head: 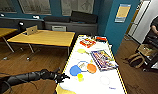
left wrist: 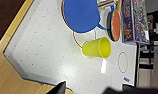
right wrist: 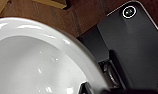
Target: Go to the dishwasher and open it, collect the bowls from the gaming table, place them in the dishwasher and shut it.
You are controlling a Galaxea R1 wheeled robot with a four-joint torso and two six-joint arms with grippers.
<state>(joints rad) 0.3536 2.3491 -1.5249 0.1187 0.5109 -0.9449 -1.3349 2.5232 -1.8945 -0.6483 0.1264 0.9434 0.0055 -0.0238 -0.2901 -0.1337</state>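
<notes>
Hovering left claw [head: 60,78] beside gaming table [head: 95,86] edge

The head camera looked forward and down from high over the near end of the gaming table [head: 95,82], taking in its white top lengthwise, the left arm [head: 27,78] and a wooden table [head: 45,37] beyond. The left wrist camera hung close above that same near end, sharing with the head view the yellow cup [left wrist: 97,47], blue disc [left wrist: 81,15] and orange disc [left wrist: 116,25]. The right wrist camera sat very near a white bowl [right wrist: 32,62], facing down toward wooden floor [right wrist: 85,17]
</notes>
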